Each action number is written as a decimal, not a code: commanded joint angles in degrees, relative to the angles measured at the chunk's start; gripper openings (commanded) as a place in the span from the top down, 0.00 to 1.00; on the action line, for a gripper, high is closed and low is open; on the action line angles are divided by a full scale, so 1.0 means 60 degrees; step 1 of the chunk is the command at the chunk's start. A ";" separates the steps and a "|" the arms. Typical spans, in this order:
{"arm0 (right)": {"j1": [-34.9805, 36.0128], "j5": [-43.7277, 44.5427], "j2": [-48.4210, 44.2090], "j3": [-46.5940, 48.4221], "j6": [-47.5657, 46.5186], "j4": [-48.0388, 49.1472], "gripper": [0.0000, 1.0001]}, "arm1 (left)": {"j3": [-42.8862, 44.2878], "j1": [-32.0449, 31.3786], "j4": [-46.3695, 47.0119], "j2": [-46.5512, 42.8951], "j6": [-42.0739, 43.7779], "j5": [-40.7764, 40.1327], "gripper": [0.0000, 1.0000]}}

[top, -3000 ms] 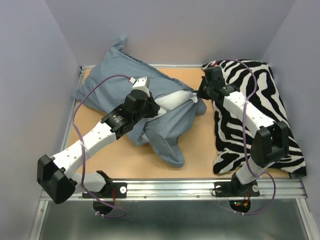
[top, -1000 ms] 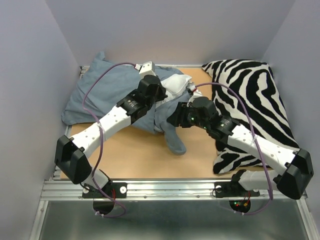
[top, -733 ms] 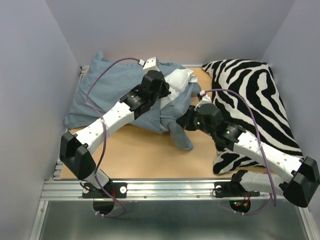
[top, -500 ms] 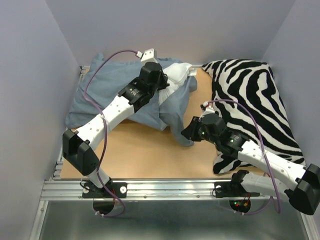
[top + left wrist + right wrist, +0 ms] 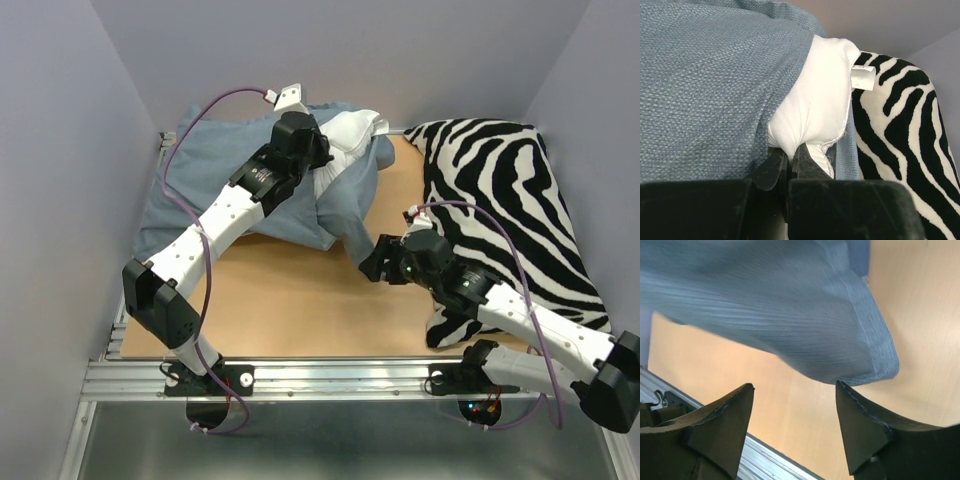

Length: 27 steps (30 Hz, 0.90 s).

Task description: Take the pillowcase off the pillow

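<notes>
The dull blue pillowcase (image 5: pixel 215 165) lies across the back left of the table, still around most of the pillow. A white pillow corner (image 5: pixel 352 128) sticks out of its open end, with a small tag (image 5: pixel 863 77) at its edge. My left gripper (image 5: pixel 791 154) is shut on a pinch of that white pillow (image 5: pixel 820 105), next to the blue cloth (image 5: pixel 710 85). A hanging flap of the pillowcase (image 5: pixel 805 315) ends just above my right gripper (image 5: pixel 795 387), which stands open with nothing between its fingers. In the top view the right gripper (image 5: pixel 372 262) sits at the flap's lower tip (image 5: pixel 352 235).
A black-and-white zebra-print cushion (image 5: pixel 510 210) fills the right side of the table, under my right arm. Bare wood (image 5: pixel 290 310) lies in front of the pillowcase. A metal rail (image 5: pixel 340 375) runs along the near edge. Grey walls close in on the left, back and right.
My left gripper has pulled the pillow corner toward the back. The right gripper dragged the pillowcase flap toward the front, then opened and let it go.
</notes>
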 commanded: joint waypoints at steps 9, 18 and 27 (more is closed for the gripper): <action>0.0056 0.0849 0.0832 0.2650 -0.2736 0.1010 0.14 | 0.1198 -0.0013 0.1210 0.0090 0.0124 0.0492 1.00; 0.0042 0.1098 0.1702 0.2066 -0.2327 0.1391 0.36 | 0.2194 0.0001 0.0917 0.0485 0.0153 0.0726 1.00; 0.0027 0.2608 0.0752 0.1422 -0.1538 0.1406 0.95 | 0.2471 0.0235 0.0888 0.0368 0.0124 0.0727 1.00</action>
